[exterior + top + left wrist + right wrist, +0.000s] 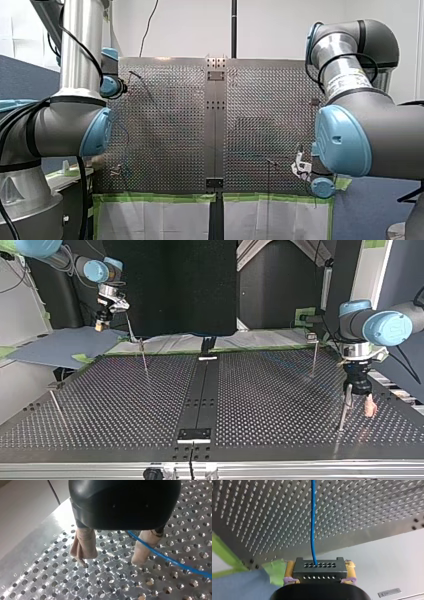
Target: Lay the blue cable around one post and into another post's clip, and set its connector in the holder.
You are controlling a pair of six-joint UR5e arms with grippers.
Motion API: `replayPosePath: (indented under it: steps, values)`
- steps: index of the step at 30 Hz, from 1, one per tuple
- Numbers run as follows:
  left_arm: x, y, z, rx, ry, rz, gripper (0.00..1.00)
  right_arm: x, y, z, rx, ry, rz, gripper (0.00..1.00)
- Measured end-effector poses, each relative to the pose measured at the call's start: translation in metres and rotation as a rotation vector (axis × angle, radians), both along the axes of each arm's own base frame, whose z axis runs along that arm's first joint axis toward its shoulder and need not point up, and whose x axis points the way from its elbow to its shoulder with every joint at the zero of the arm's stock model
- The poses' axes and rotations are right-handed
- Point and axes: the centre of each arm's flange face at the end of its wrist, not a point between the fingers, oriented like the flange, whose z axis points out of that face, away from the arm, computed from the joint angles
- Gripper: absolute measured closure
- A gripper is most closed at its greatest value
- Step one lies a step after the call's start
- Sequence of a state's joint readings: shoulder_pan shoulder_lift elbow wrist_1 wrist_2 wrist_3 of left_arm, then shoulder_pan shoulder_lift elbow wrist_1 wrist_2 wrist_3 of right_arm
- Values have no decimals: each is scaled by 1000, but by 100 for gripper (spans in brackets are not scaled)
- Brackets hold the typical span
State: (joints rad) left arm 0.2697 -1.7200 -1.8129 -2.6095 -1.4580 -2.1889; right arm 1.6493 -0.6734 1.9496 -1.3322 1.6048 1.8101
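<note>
The right end effector is clamped on the connector beyond the edge of the desk, probably so that the blue cable is stretched over the desk. The left end effector is held apart, low over the desk, with the cable beside one pad.

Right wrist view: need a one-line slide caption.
Right pincer clamps the holed grey connector; blue cable runs from it out over the perforated table.
</note>
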Motion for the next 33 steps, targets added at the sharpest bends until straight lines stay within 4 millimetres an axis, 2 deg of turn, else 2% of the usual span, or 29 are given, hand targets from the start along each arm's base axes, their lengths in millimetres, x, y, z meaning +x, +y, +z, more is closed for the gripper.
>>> replayPosePath:
  steps: [4,8,17,33]
  values:
    - [0,0,0,0,0,0,0,-18,-5,-9,18,14,0,100]
    - [0,0,0,0,0,0,0,-24,-8,-18,32,43,23,100]
    - [0,-1,0,1,0,-2,0,-5,-18,-19,49,136,132,100]
    - [0,-6,-1,8,7,-8,0,20,-7,-25,105,233,309,100]
